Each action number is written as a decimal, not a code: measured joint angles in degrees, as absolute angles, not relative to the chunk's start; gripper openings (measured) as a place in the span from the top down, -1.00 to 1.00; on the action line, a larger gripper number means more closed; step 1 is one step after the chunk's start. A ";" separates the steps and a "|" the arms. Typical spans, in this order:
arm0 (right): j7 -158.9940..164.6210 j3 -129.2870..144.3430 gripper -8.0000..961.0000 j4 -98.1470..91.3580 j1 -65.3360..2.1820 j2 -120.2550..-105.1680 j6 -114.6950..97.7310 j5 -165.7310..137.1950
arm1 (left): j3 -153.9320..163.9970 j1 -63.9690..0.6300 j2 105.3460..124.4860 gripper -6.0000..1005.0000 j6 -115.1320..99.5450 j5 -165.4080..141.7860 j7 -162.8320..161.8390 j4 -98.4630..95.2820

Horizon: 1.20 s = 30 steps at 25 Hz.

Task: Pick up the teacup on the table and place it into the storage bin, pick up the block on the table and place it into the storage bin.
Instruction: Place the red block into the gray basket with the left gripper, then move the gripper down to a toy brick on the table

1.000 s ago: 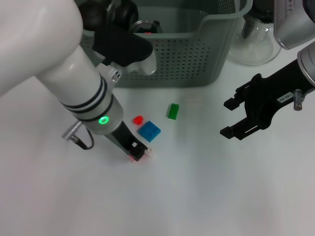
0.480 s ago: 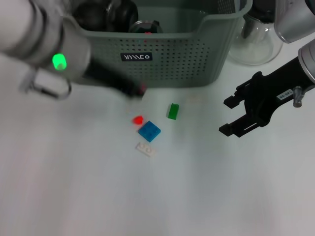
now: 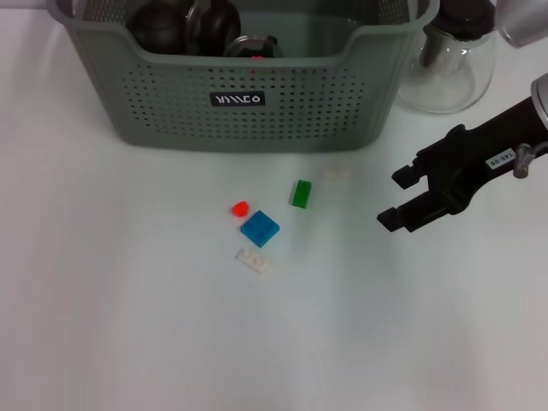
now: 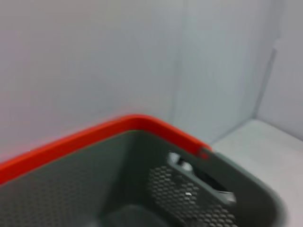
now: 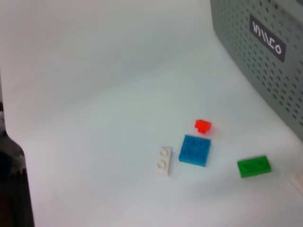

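A plain white table (image 3: 128, 325) is shown from the head view, its surface matte and unmarked, filling the picture from edge to edge. Soft, blurred shadows are cast on it, and no sharp highlights are seen, so the light is even and diffuse. In the right wrist view the same white surface (image 5: 94, 71) is seen running back without a visible edge. In the left wrist view a pale grey wall (image 4: 85, 61) is seen, divided by faint vertical seams into flat panels; at one side a corner is formed with a second pale panel (image 4: 289, 71), and a light grey floor or ledge (image 4: 265, 151) lies at its foot.
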State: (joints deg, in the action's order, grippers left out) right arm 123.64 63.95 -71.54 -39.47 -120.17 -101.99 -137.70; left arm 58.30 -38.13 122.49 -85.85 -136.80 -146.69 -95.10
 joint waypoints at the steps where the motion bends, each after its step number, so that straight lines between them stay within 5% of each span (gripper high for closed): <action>1: 124.36 63.94 -0.58 -71.53 -39.48 -120.16 -101.94 -137.36 | 58.20 -39.27 121.62 0.46 -83.61 -137.12 -146.53 -91.76; 8: 127.58 63.99 -0.57 -70.94 -39.73 -120.25 -101.07 -136.56 | 57.93 -44.47 117.98 0.41 -76.18 -137.12 -142.38 -72.84; 12: 127.70 64.21 -0.57 -70.78 -39.88 -120.24 -100.52 -136.32 | 58.76 -45.03 118.53 0.39 -75.29 -137.50 -140.62 -70.85; 25: 125.61 63.82 -0.57 -69.32 -39.88 -119.92 -99.47 -136.32 | 54.76 -37.53 118.86 -0.49 -95.67 -121.06 -128.14 -84.42; 30: 125.54 63.72 -0.57 -69.32 -39.64 -119.88 -99.04 -136.44 | 56.23 -35.72 120.73 -0.48 -108.04 -120.83 -124.04 -85.41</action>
State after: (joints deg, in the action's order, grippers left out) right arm 125.54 63.72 -69.32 -39.64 -119.88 -99.04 -136.44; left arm 56.23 -35.72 120.73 -108.04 -120.83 -124.04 -85.41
